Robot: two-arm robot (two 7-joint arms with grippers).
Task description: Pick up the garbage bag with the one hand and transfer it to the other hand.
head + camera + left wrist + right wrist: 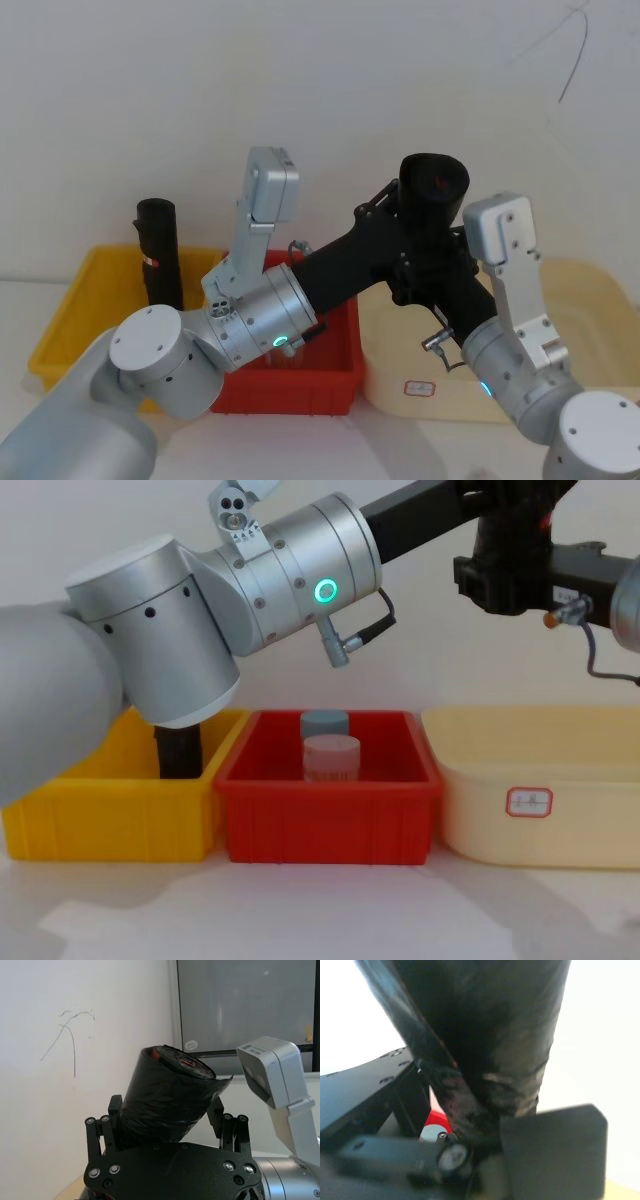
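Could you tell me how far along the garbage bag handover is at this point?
Done: the garbage bag is up in the air, clamped in the left gripper. In hand: the right gripper sits against the same roll, just below the left one. Left: the right gripper taking the roll over and the left gripper letting go.

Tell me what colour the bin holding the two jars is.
The bin is red, seen best in the chest view.
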